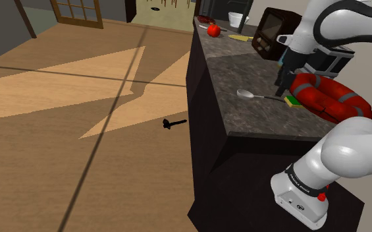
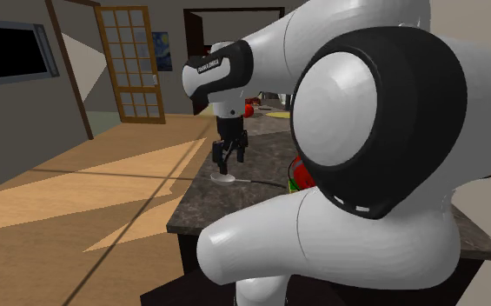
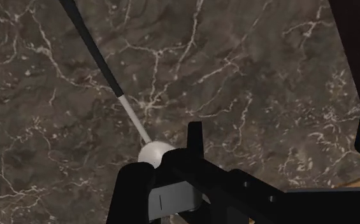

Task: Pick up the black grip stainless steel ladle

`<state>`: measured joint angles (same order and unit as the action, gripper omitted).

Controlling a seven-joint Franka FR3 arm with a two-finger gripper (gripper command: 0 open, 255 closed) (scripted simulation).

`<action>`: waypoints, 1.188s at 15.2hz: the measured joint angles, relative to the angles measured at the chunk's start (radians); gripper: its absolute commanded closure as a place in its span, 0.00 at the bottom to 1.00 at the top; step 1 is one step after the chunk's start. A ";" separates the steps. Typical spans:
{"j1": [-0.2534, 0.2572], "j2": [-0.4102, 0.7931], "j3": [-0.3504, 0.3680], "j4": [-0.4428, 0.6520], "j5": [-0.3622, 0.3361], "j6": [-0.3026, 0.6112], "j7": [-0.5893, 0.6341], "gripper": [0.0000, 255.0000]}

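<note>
The ladle lies flat on the dark marble counter (image 1: 243,115), with its silver bowl (image 1: 245,93) toward the counter's edge and its thin handle (image 1: 270,97) running back toward a sponge. In the wrist view the black grip (image 3: 89,44) joins a silver shaft that ends in the bowl (image 3: 154,153), close to one black finger (image 3: 132,191). My gripper (image 2: 228,158) hangs a little above the bowl end (image 2: 226,176), open, with nothing between its fingers and not touching the ladle. In the shoulder view the gripper (image 1: 283,84) shows below the white wrist.
A green and yellow sponge (image 1: 292,101) and a red life ring (image 1: 329,95) lie just past the handle. Farther back stand a dark appliance (image 1: 273,33), a red apple (image 1: 213,30) and a white cup (image 1: 235,18). A wooden floor (image 1: 79,132) lies below the counter edge.
</note>
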<state>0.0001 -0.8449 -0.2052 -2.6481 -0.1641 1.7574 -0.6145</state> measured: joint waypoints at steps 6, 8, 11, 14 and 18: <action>0.017 0.100 -0.164 -0.058 -0.136 0.260 -0.271 0.00; 0.030 0.158 -0.227 -0.058 -0.171 0.354 -0.365 0.00; 0.053 0.228 -0.299 -0.058 -0.201 0.470 -0.472 0.00; 0.054 0.255 -0.321 -0.080 -0.214 0.526 -0.491 0.00; 0.058 0.299 -0.343 -0.105 -0.223 0.596 -0.495 0.00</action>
<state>0.0580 -0.5462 -0.5486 -2.7527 -0.3870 2.3532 -1.1093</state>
